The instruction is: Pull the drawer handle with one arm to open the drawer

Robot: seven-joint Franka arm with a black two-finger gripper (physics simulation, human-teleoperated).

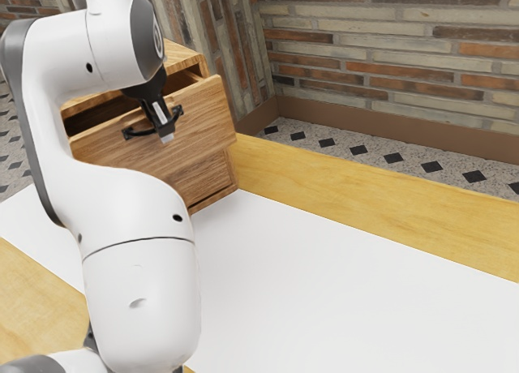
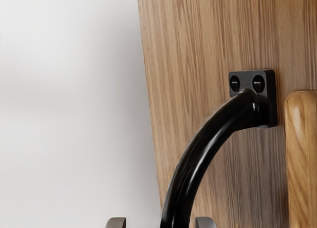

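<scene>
A wooden cabinet stands at the table's far corner, at the exterior view's upper left. Its top drawer is pulled partway out, and the dark hollow behind the front panel shows. A black curved handle is screwed onto the drawer front. My gripper straddles the handle from above. In the wrist view the bar runs down between my two fingertips. It sits close against one tip, with a clear gap to the other. The gripper is open around the handle.
A white mat covers most of the wooden table. My own arm fills the exterior view's left. A brick wall and a tiled floor lie beyond the table's far edge.
</scene>
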